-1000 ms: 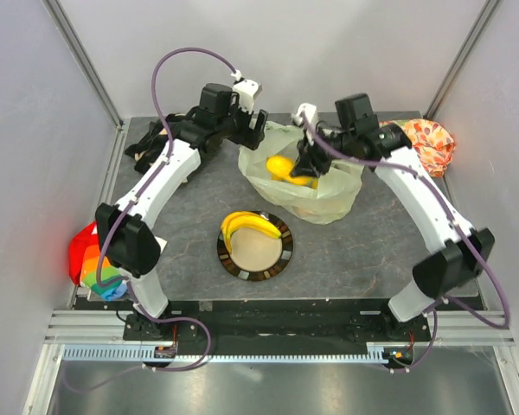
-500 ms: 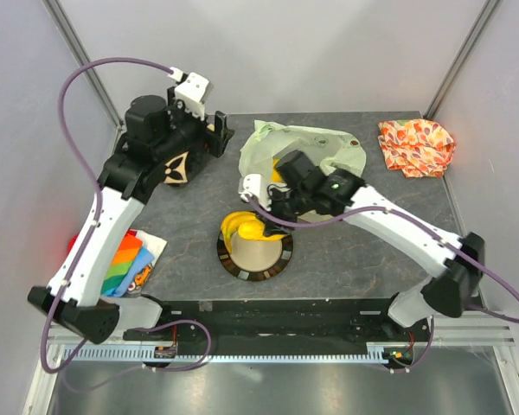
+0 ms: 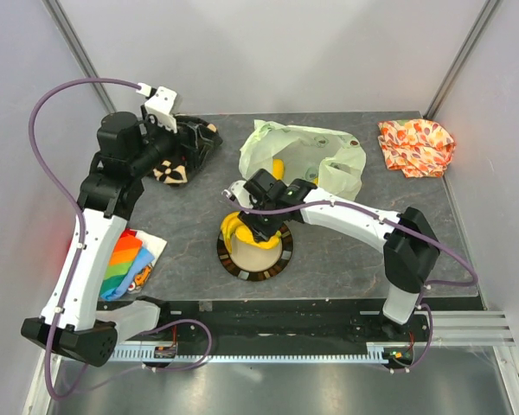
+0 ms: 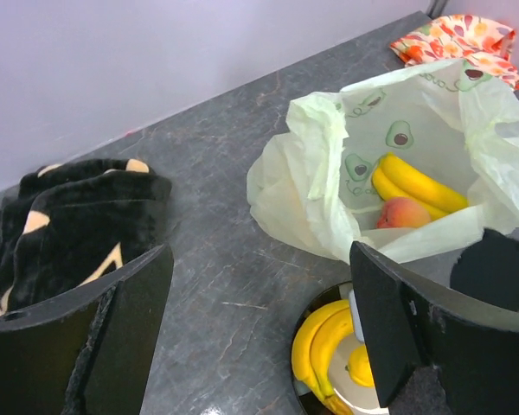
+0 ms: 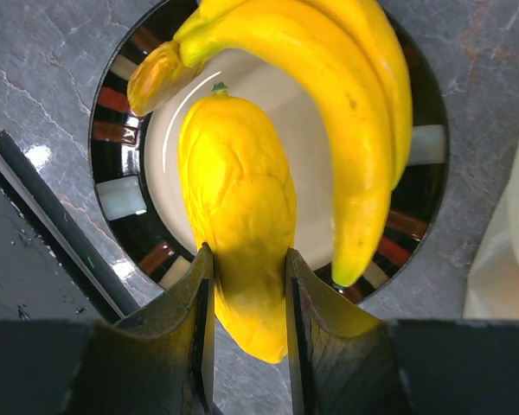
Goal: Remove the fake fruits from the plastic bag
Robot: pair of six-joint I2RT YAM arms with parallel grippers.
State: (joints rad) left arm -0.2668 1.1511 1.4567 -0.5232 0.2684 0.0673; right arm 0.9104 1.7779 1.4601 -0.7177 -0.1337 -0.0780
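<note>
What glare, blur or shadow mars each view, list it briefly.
Top external: even light, sharp, only soft shadows. Left wrist: bag sharp, near fingers dark and soft. Right wrist: yellow fruit crisp, a white glare arc on the plate.

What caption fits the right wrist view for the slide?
Right pincer grips a yellow oval fruit at the striped plate, next to a banana bunch lying on it.

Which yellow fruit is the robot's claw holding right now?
The bumpy oval yellow fruit, pinched in the right claw over the plate. The banana bunch beside it lies free on the plate, and the other bananas sit in the plastic bag.
</note>
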